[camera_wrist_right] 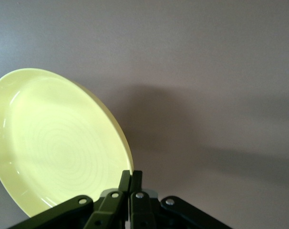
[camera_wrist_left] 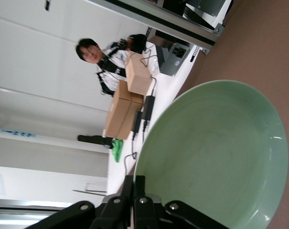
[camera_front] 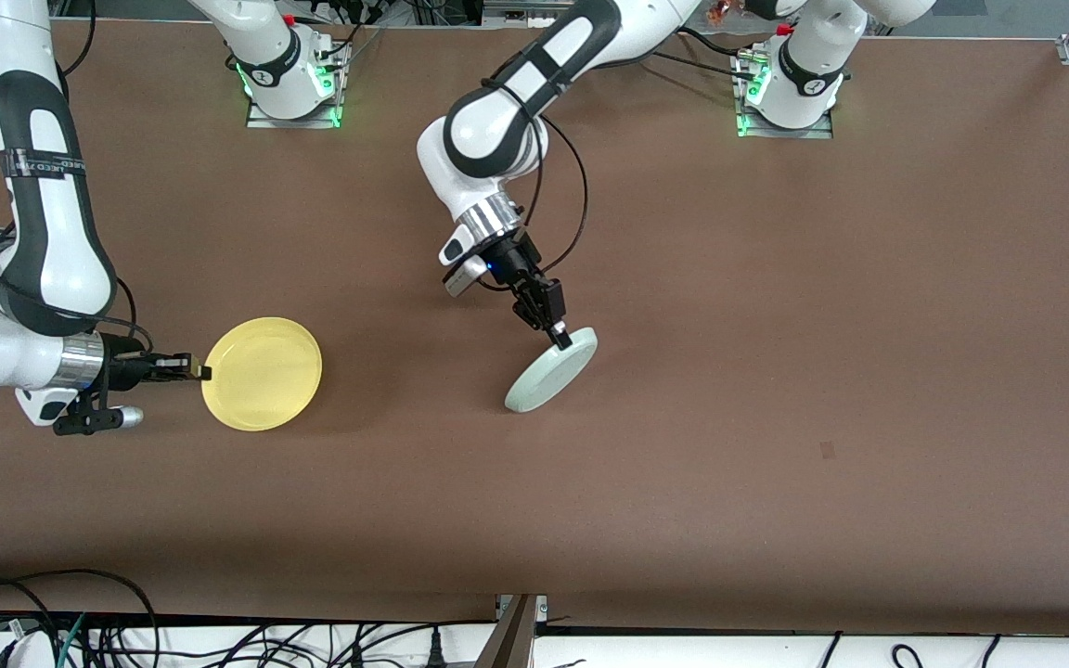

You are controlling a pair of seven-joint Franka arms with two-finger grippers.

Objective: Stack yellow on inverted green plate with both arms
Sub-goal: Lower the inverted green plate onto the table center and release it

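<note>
Over the brown bench point(camera_front: 776, 371), toward the right arm's end, the right gripper point(camera_front: 203, 372) is clamped on the rim of the round, shallow, bright yellow plastic plate point(camera_front: 263, 374), which faces upward; whether the plate rests on the bench or hangs just above it cannot be told. Near mid-bench, the left gripper point(camera_front: 560, 334) pinches the rim of the round, pale mint-green plastic plate point(camera_front: 551, 370), tilted steeply with its lower edge clear of the bench. The two plates are well apart. Black cables point(camera_front: 52, 622) trail along the bench's near edge, partly cut off.
</note>
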